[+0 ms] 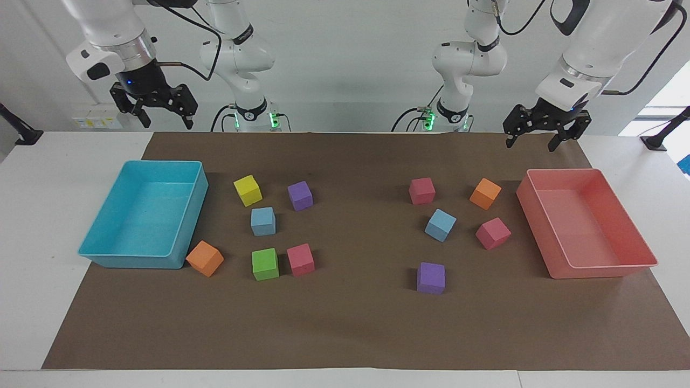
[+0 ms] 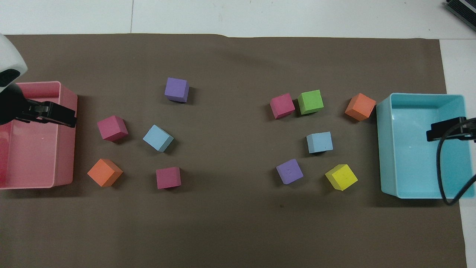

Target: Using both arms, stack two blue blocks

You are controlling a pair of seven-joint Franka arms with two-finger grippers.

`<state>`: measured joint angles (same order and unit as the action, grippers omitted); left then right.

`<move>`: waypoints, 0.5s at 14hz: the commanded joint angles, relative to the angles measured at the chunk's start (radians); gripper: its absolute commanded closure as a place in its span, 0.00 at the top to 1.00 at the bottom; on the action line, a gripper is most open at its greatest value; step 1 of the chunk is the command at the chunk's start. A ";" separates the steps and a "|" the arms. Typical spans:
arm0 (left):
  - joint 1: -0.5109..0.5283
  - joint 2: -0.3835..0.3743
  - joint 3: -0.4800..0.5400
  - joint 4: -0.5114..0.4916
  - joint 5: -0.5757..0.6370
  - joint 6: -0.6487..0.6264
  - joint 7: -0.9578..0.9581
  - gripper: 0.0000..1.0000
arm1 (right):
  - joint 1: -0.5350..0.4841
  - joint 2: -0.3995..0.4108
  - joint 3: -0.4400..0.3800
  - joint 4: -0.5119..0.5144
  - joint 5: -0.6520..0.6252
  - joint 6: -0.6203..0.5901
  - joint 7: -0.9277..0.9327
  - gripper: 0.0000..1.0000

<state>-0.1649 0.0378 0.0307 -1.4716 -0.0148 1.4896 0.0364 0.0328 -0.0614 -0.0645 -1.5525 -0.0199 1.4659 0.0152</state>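
Two light blue blocks lie apart on the brown mat. One blue block (image 1: 263, 221) (image 2: 319, 142) sits toward the right arm's end, among yellow, purple, green and pink cubes. The other blue block (image 1: 440, 224) (image 2: 158, 138) sits toward the left arm's end, turned at an angle, among pink and orange cubes. My left gripper (image 1: 531, 141) (image 2: 48, 113) hangs open and empty, high over the pink tray's end of the mat. My right gripper (image 1: 166, 121) (image 2: 446, 128) hangs open and empty, high over the turquoise tray's end.
A turquoise tray (image 1: 102, 253) stands at the right arm's end and a pink tray (image 1: 604, 269) at the left arm's end. An orange cube (image 1: 205, 258) touches the turquoise tray's corner. A purple cube (image 1: 431, 278) lies farthest from the robots.
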 commanded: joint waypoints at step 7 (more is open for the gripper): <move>0.010 -0.001 -0.005 0.019 -0.001 -0.026 0.008 1.00 | -0.010 -0.034 0.005 -0.040 0.002 0.011 -0.020 1.00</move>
<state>-0.1649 0.0378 0.0307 -1.4716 -0.0148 1.4896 0.0364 0.0328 -0.0666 -0.0645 -1.5580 -0.0199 1.4654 0.0152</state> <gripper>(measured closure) 0.000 0.000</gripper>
